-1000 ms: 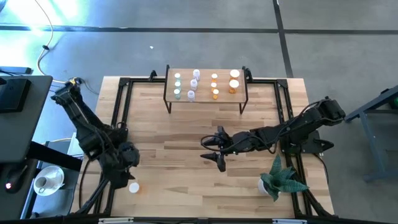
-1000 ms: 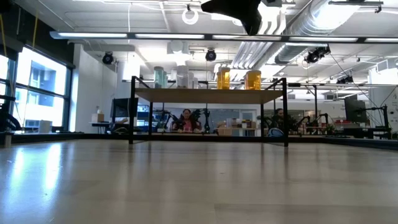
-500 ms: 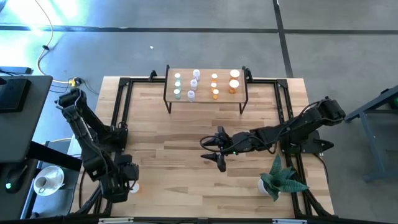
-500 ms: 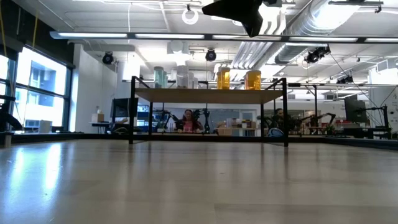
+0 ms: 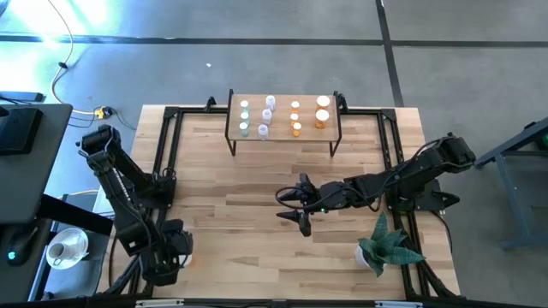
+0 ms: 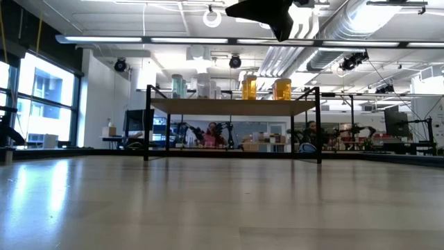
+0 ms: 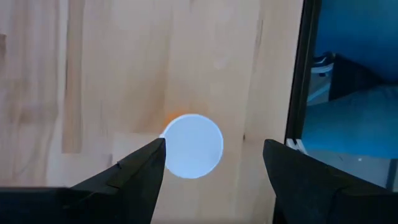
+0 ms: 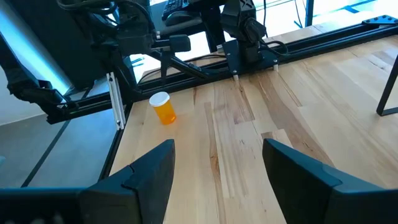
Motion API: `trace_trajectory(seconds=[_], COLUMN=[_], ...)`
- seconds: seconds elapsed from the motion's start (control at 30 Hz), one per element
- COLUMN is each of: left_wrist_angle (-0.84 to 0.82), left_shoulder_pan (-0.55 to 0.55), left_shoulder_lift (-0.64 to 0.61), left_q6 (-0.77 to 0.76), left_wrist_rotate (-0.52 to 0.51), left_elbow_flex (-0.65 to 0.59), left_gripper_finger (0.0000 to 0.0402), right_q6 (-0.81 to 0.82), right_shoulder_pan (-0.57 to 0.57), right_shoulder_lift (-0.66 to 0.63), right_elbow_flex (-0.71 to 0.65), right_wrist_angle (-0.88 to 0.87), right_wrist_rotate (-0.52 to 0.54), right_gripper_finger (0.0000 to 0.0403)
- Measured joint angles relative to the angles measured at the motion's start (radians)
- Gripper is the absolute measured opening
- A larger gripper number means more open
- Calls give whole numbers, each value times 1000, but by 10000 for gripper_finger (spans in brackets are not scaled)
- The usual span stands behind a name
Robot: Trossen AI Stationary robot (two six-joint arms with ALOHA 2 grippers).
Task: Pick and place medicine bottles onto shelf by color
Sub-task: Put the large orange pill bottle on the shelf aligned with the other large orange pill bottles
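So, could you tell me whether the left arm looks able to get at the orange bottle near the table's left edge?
Probably yes: the left gripper hangs open directly over the orange bottle, with nothing between them.

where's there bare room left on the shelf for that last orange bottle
The shelf has a bare strip along its front edge and a gap beside the orange group near its right end. Its middle and left hold the pale bottles, closely spaced. The last orange bottle stands at the table's near-left corner, under the open left claw.
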Motion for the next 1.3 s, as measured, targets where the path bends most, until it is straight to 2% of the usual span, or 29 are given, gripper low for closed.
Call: trace_trajectory(seconds=[0.53,0.8,1.3], left_wrist_angle=[-2,-8,-6], left_shoulder_pan=[-27,-32,-32], left_shoulder_lift=[21,108,176], left_q6=[-66,-94,-129], left_wrist_rotate=[-76,-48,-43], left_elbow_flex=[0,0,0], left_gripper_finger=[259,259,259], right_q6=[0,3,8], right_shoulder_pan=[0,0,0], right_shoulder_lift=[0,0,0], right_elbow_flex=[0,0,0], right_wrist_angle=[-8,-7,-7], right_wrist_rotate=[0,0,0], right_gripper_finger=[234,234,234])
